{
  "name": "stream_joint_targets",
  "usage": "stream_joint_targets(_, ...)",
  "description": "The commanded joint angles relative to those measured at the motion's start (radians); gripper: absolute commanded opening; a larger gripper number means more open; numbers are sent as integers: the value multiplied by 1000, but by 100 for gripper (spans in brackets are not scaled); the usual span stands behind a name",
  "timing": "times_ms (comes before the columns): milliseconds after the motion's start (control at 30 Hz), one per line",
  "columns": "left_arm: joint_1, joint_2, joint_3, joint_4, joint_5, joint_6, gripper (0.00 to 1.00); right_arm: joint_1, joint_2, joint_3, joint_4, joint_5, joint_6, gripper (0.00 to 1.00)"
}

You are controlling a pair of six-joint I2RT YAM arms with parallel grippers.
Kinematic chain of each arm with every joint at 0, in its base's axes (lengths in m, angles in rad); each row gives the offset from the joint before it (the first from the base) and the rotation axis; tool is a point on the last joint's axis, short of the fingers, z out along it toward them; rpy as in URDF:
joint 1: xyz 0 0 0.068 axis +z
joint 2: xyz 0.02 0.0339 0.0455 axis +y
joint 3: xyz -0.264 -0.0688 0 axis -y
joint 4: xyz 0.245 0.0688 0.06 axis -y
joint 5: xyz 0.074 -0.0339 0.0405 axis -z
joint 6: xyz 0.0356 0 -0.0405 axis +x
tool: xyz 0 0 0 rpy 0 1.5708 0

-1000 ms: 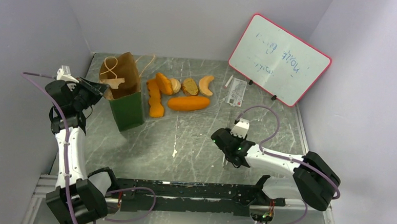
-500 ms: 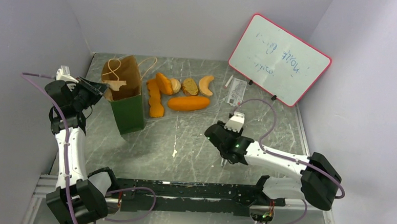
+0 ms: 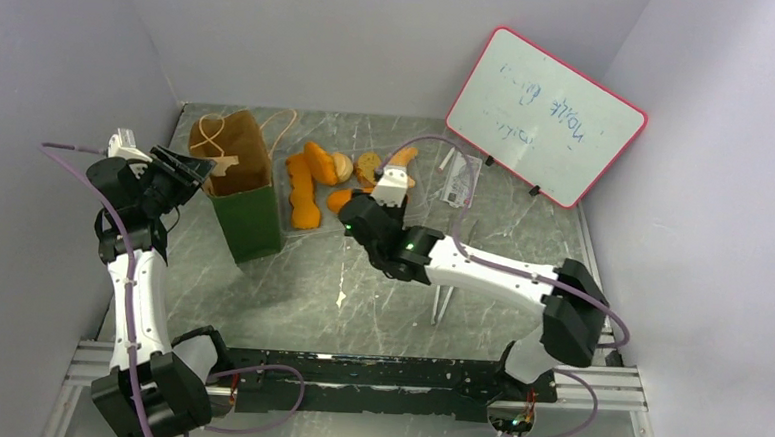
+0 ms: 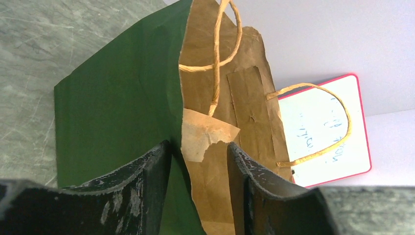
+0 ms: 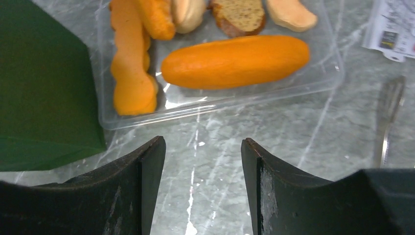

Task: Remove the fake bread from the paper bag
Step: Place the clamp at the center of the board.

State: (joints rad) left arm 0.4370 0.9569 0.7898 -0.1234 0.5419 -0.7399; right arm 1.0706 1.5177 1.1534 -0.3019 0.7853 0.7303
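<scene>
whiteboard [image 3: 546, 115] writing is illegible; left tool [image 4: 198, 152] gapes astride paper bag [image 4: 112, 107] rim, right tool [image 5: 201, 147] gapes near fake bread [image 5: 235, 61].

Grey marbled table [image 3: 360, 277]: green paper bag [image 3: 250, 216] standing far left, clear tray [image 5: 220, 104] w/ fake bread [image 5: 235, 61] just right, whiteboard [image 3: 546, 117] far right.

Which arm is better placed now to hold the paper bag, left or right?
Left, I judge: the left gripper straddles the paper bag at its rim, jaws open. The right gripper hangs open near the tray of fake bread.
</scene>
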Motion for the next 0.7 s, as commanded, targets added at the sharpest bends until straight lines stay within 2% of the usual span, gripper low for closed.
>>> stream_joint_targets(0,14,-37,33,-16,-21,17,51,25,82,79,67,-23,-94,62)
stream_joint_targets(267,17,-136,35,-104,-127,40,57,28,179,207,100,-61,-148,62)
stream_joint_targets(667,16,-210,106,-231,-245,89,59,44,170,231,92,-70,-169,62)
